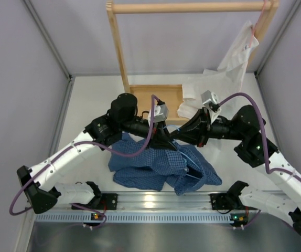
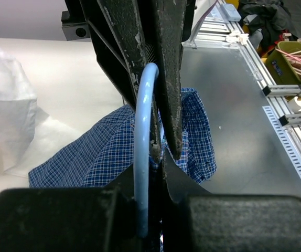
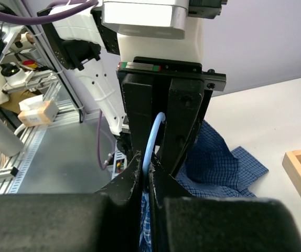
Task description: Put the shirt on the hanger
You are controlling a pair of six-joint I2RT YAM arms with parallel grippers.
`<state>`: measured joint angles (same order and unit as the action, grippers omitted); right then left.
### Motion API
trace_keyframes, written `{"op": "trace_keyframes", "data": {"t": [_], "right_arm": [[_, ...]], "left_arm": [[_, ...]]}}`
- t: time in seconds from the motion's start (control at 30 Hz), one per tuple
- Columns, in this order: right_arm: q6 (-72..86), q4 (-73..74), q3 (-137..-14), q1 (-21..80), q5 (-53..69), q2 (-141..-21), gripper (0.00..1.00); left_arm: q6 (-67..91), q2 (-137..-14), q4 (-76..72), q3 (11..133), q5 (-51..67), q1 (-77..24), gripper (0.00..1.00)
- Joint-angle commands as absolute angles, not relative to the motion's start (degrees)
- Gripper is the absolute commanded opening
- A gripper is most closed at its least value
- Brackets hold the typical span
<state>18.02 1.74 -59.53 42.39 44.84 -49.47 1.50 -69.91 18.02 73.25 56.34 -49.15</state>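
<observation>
Two grippers are meeting nose to nose above the middle of the table (image 1: 87, 100), the left gripper (image 1: 163, 135) coming in from the left and the right gripper (image 1: 178, 135) from the right. The right is shut on the hanger (image 2: 141, 131) and the left is just opening: in each wrist view the blue wire is running up out of the narrow gap between that arm's own fingers and into the opposing jaws, so each appears to be around the same curved stretch. Judgement: this is looking like a handover or a regrip, one arm steadying the wire so the other can take a better hold. The lower part of the hanger is trailing down into the shirt (image 1: 145, 168), which is hanging from it just below the grippers, near the front rail, already threaded. The hanger is being held high, likely to keep the shirt on it off the table. A white shirt (image 1: 234, 58) is hanging from the rack (image 1: 192, 7) behind, uninvolved.
</observation>
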Motion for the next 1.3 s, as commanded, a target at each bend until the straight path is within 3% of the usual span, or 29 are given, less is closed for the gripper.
{"op": "trace_keyframes", "data": {"t": [0.0, 0.03, 0.1, 0.13, 0.4, 0.53, 0.6, 0.97, 1.13, 1.2, 1.23, 1.27], "right_arm": [[16.88, -2.55, -59.06, 42.89, 43.43, -48.43, 0.0], [16.79, -2.11, -59.06, 42.89, 42.55, -47.99, 0.0], [16.35, -1.58, -58.8, 42.89, 38.44, -46.5, 0.0], [16.0, -1.23, -58.71, 42.89, 36.67, -45.8, 0.0], [13.97, 6.93, -61.34, 42.8, 22.18, -42.28, 0.0], [14.24, 9.49, -63.45, 42.8, 17.15, -41.84, 0.0], [13.45, 11.32, -65.73, 42.8, 17.4, -42.71, 0.0], [10.37, 17.23, -73.91, 42.8, 18.28, -45.97, 0.0], [11.16, 16.96, -74.71, 42.8, 25.13, -46.32, 0.0], [11.69, 16.53, -74.62, 42.8, 26.45, -46.06, 0.0], [11.69, 16.44, -74.62, 42.8, 26.37, -45.62, 0.0], [11.6, 16.44, -74.45, 42.72, 25.41, -45.44, 0.0]], "left_arm": [[0.7, -68.47, 14.15, 73.74, 55.56, -49.48, 0.1], [0.79, -68.21, 14.24, 73.74, 53.98, -49.48, 0.46], [0.97, -66.45, 14.15, 73.65, 46.96, -49.39, 0.64], [1.14, -65.58, 14.32, 73.39, 43.71, -49.39, 0.98], [7.19, -48.47, 14.76, 65.86, -9.22, -49.48, 0.98], [11.94, -37.31, 15.38, 55.33, -27.36, -49.39, 0.98], [14.75, -34.47, 16.78, 51.87, -29.61, -49.39, 0.98], [20.74, -28.39, 10.21, 38.07, -9.06, -49.39, 0.98], [18.55, -33.63, 8.61, 38.4, -15.36, -49.39, 0.98], [18.02, -36.72, 8.88, 40.24, -19.31, -49.31, 0.84], [17.93, -39.61, 9.14, 40.95, -20.21, -49.31, 0.71], [18.71, -40.6, 9.66, 41.57, -21.52, -49.31, 0.26]]}}
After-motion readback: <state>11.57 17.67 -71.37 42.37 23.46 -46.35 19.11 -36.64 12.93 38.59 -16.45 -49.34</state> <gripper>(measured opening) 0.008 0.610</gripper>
